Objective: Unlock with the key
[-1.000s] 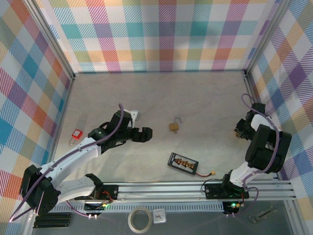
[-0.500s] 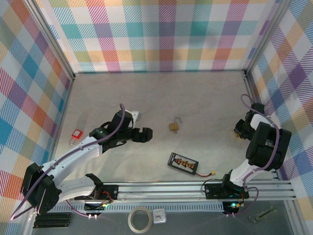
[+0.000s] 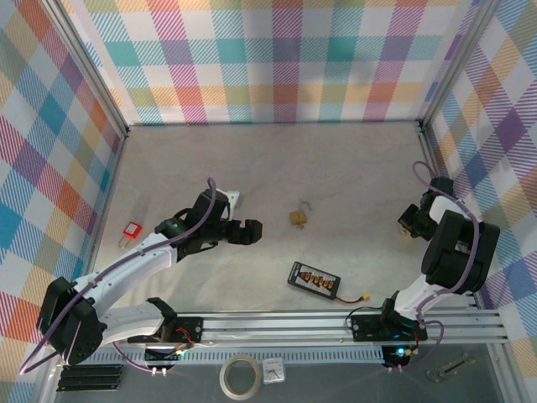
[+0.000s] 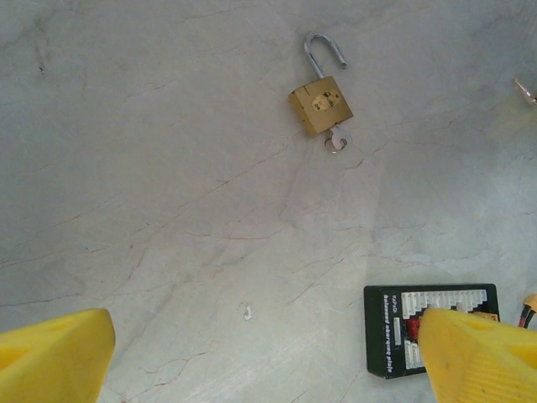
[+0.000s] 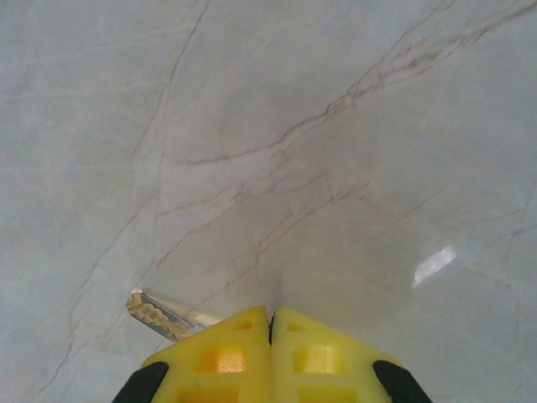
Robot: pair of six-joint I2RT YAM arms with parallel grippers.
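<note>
Yellow fingers of the right gripper [image 5: 270, 312] have just snapped together, the key [image 5: 159, 312] poking out beneath them on the surface [image 5: 336, 126]; whether it's truly pinched for the lock, I can't tell. Left gripper [image 4: 264, 344] hangs wide, empty.

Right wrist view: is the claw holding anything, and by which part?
Cannot be told. The right claw is shut, and a key pokes out toothed end first beside its tip, gripped or merely lying underneath.
</note>
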